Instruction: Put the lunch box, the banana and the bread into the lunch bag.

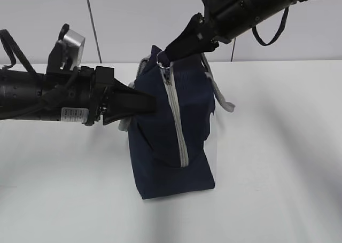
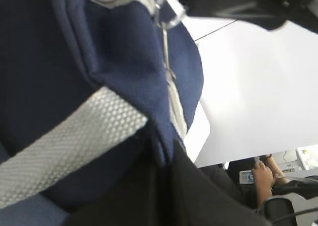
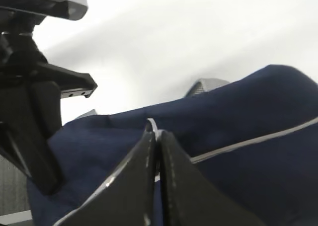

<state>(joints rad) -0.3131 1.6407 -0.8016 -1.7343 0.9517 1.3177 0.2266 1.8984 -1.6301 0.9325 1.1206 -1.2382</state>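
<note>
The lunch bag (image 1: pixel 173 131) stands on the white table (image 1: pixel 278 163), roughly in the middle of the exterior view, and serves as the landmark here. It rests on its broad base with its long axis running upright, narrowing toward the top. The grey zipper strip (image 1: pixel 177 120) runs down the side facing the camera, from the top of the bag to near its base, leaning slightly rightward as it descends. A grey webbing handle (image 1: pixel 219 91) droops over the bag's right shoulder.

The left gripper (image 1: pixel 144 104) comes in level from the bag's left and presses against its upper left side; its jaws are closed together, pinching a fold of navy fabric just beside a grey webbing strap (image 2: pixel 74 146).

The right gripper (image 1: pixel 170 55) reaches down at a slant from above and to the right of the bag, meeting its very top. Its jaws are pressed tight together on the metal ring pull (image 1: pixel 163 65) at the upper end of the zipper.
</note>
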